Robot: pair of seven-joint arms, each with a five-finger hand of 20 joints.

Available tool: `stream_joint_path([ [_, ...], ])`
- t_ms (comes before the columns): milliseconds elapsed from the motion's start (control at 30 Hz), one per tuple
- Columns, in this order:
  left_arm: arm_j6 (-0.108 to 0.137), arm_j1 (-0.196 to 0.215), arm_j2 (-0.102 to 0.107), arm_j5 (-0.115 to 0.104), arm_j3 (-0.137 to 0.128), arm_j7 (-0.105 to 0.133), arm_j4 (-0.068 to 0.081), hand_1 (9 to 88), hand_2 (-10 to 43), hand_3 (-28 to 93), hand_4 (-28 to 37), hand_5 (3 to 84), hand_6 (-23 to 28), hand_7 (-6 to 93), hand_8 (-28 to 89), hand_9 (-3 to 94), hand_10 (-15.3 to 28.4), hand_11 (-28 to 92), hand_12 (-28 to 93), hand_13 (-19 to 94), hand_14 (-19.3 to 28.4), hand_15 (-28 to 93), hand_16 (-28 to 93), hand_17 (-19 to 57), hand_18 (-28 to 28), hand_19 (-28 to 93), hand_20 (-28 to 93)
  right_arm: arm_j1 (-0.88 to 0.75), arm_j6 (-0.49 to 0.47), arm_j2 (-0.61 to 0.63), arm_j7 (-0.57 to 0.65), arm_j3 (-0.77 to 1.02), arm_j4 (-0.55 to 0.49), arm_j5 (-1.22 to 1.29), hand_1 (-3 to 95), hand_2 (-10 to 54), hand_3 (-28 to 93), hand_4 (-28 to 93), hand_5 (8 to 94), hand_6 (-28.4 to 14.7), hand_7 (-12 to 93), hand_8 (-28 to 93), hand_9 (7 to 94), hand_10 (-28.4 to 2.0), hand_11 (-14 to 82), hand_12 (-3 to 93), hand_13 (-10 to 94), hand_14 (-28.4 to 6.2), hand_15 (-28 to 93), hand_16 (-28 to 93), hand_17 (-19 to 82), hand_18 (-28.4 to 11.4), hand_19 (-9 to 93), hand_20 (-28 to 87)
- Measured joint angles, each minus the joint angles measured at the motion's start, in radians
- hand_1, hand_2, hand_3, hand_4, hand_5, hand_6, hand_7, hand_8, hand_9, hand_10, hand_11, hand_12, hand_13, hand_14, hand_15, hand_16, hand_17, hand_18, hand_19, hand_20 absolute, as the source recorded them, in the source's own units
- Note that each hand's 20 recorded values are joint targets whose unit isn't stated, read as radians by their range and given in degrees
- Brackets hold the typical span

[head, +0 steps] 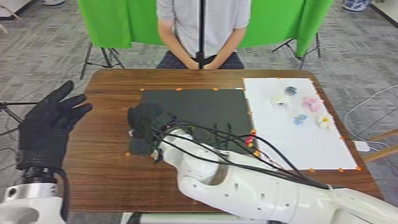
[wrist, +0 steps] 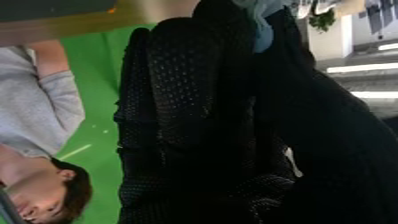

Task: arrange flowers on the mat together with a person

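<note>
Brown tabletop (head: 107, 175) in front of me, with a dark mat (head: 191, 102) under and to the right of the robot's right hand (head: 147, 117). That hand pinches a pale bluish flower (wrist: 264, 32) between thumb and fingers; the left hand (head: 44, 125), off to its left, is spread. Well to the right hand's right, a white mat (head: 311, 150) carries a loose cluster, a pink flower (head: 312, 103) among them. I'd call the arranging partway along, with the pinched one still to be set down. Glove hides much of that bloom, and cables and forearm obscure some red and yellow bits (head: 251, 140) by the mats' seam.
</note>
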Motion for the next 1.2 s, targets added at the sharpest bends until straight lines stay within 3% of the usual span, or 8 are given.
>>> stream_joint_path([
  [500,-0.029,-0.051,-0.005,0.034,0.031,-0.03,0.018,20.4,6.2,79,-28.3,38.3,8.9,14.7,-10,35.9,20.3,30,9,25,27.0,59,-12,-8.9,22.0,53,10,0.002,-0.138,0.0,0.036,-0.018,0.049,-0.152,52.6,-9.5,61,-28,73.7,3.8,18,-2,84.5,-7.0,26.9,30.9,79,-4.4,59,20,36,-15.1,82,-4],
  [800,-0.033,-0.052,-0.004,0.032,0.041,-0.032,0.023,20.8,6.2,80,-28.3,38.5,8.9,14.8,-10,35.9,20.3,30,9,25,27.0,59,-12,-8.9,21.9,53,10,0.002,-0.17,0.0,0.064,-0.022,0.048,-0.164,44.8,-9.5,66,-28,69.5,3.5,17,-9,80.7,-9.0,36.4,21.5,78,-5.2,60,19,35,-15.9,82,-3],
  [1200,-0.041,-0.052,-0.004,0.036,0.041,-0.066,0.024,21.4,5.7,80,-28.3,38.5,9.0,14.8,-10,35.9,20.3,30,9,25,26.9,59,-12,-8.9,21.9,53,10,-0.004,-0.218,-0.001,0.068,0.001,0.041,-0.186,42.0,-9.5,65,-28,65.3,2.5,16,-12,78.5,-10.0,37.6,20.2,76,-6.2,62,19,34,-17.2,82,-2],
])
